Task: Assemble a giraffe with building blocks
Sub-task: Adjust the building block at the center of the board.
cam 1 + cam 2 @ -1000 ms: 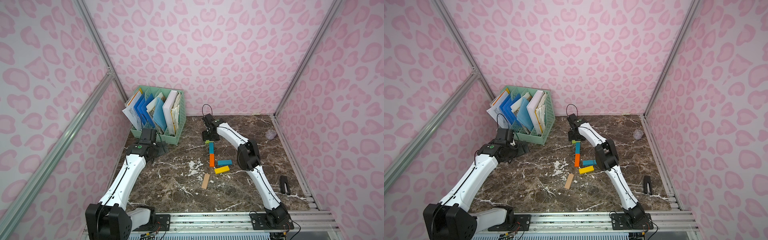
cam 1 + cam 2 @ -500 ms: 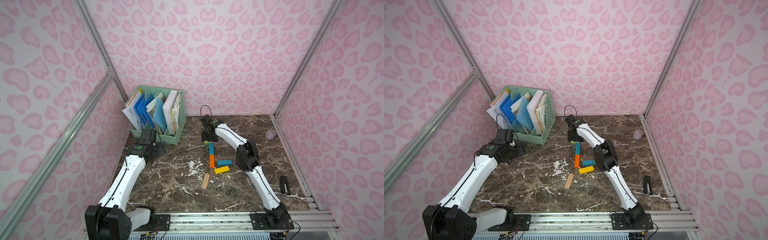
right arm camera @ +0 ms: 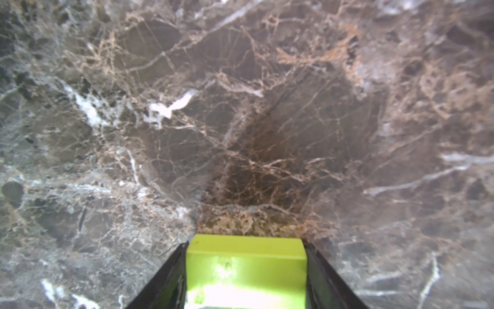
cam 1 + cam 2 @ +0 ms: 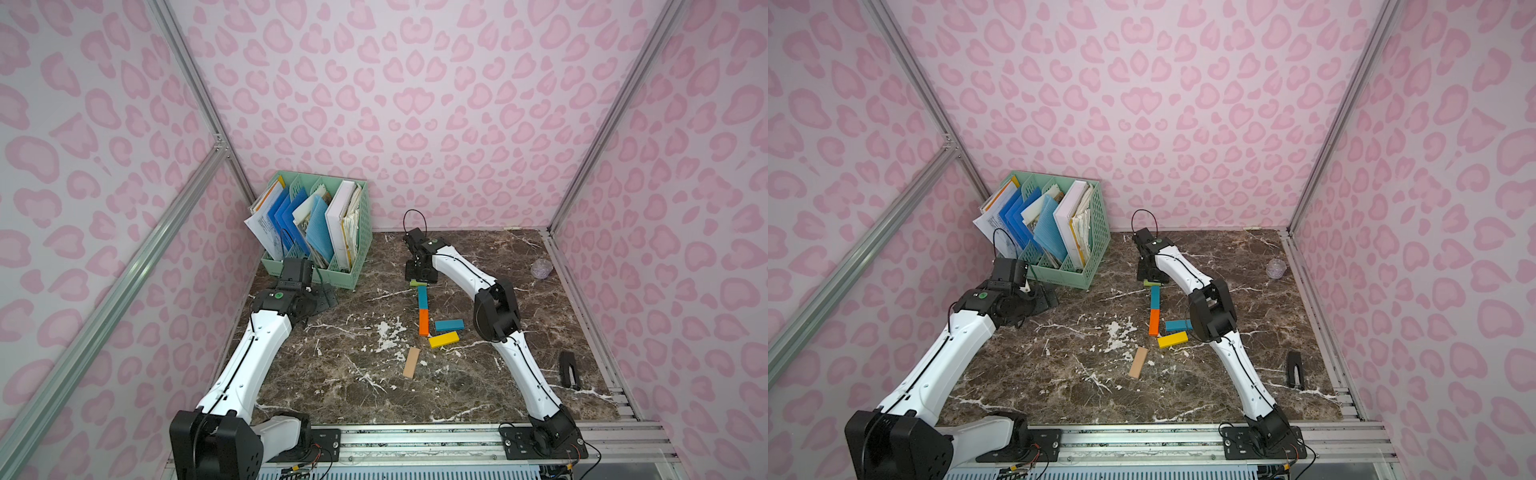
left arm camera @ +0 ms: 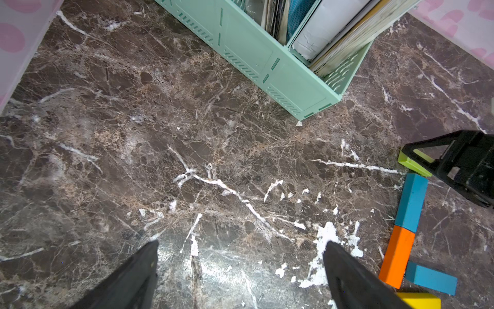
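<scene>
In the right wrist view my right gripper is shut on the short lime-green block, with both jaws against its sides. Both top views show that block low at the far end of a teal block. An orange block continues the line toward the front. A second teal block lies to the right of the orange one, with a yellow block just in front of it. The tan block lies apart, nearer the front. My left gripper is open over bare marble.
A mint-green file rack with folders and papers stands at the back left, close to my left gripper. A small clear ball lies at the back right. A black clip-like object lies near the right rail.
My right wrist has shifted very slightly over the lime-green block. The left arm and the other blocks have not moved.
</scene>
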### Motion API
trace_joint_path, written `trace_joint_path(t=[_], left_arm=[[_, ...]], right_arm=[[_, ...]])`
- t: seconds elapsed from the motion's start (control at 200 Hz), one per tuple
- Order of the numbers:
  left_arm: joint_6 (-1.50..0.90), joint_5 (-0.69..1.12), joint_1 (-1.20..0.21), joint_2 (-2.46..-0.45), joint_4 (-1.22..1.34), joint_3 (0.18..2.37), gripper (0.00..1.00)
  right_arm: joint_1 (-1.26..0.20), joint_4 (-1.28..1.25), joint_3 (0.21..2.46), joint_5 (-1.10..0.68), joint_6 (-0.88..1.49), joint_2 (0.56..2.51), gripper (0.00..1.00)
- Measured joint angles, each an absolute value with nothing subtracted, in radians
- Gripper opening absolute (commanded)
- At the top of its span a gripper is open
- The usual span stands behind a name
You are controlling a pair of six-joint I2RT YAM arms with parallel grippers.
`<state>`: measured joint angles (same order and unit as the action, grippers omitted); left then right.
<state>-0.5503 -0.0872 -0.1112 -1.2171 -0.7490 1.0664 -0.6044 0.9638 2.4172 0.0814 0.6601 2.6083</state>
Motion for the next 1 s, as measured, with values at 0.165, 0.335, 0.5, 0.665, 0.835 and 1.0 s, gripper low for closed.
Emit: trace_joint_path(t=[0.165, 0.335, 0.5, 0.665, 0.835, 1.0], left_arm=[[-0.550, -0.087, -0.111, -1.216, -0.749, 1.066, 0.98], [-0.550, -0.087, -0.111, -1.205, -0.749, 1.066, 0.99], [-0.550, -0.087, -0.111, -1.202, -0.750, 1.066, 0.99], [-0.550, -0.087, -0.112, -1.196, -0.750, 1.066, 0.99], [-0.549, -0.087, -0.111, -1.196, -0.752, 1.070, 0.99], [-0.548, -0.083, -0.111, -1.196, -0.753, 1.071, 0.98]], right_arm=[[-0.615, 0.964, 2.417, 0.083, 0.659, 2.608, 0.63], [-0.624, 0.965, 2.417, 0.086, 0.659, 2.608, 0.63], [-0.624, 0.969, 2.417, 0.096, 0.661, 2.608, 0.63], [-0.624, 0.978, 2.417, 0.115, 0.669, 2.607, 0.63], [-0.624, 0.989, 2.417, 0.121, 0.669, 2.605, 0.63], [-0.624, 0.991, 2.417, 0.122, 0.669, 2.605, 0.65]])
